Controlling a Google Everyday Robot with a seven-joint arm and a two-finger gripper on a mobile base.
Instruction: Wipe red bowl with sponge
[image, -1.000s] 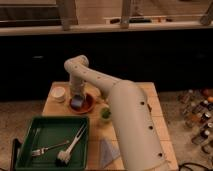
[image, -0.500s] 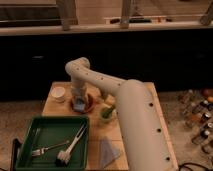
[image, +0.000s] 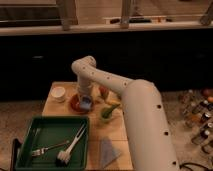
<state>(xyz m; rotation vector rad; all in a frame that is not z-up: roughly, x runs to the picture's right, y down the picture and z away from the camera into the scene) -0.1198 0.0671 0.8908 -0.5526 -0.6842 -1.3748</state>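
The red bowl (image: 75, 103) sits on the wooden table (image: 120, 131) just right of a small white cup (image: 58, 93). My white arm reaches across from the lower right and bends down over the bowl. The gripper (image: 86, 103) hangs right at the bowl's right half, and the blue-grey sponge (image: 87, 104) shows at its tip, down in the bowl. Part of the bowl is hidden behind the wrist.
A green tray (image: 30, 129) at the front left holds a fork (image: 46, 148) and a white brush (image: 70, 147). A grey-blue triangular cloth (image: 107, 151) lies at the front. A green item (image: 108, 111) and a reddish object (image: 104, 91) stand right of the bowl. Bottles (image: 196, 112) crowd the far right.
The arm has moved slightly right. The gripper stays at the red bowl.
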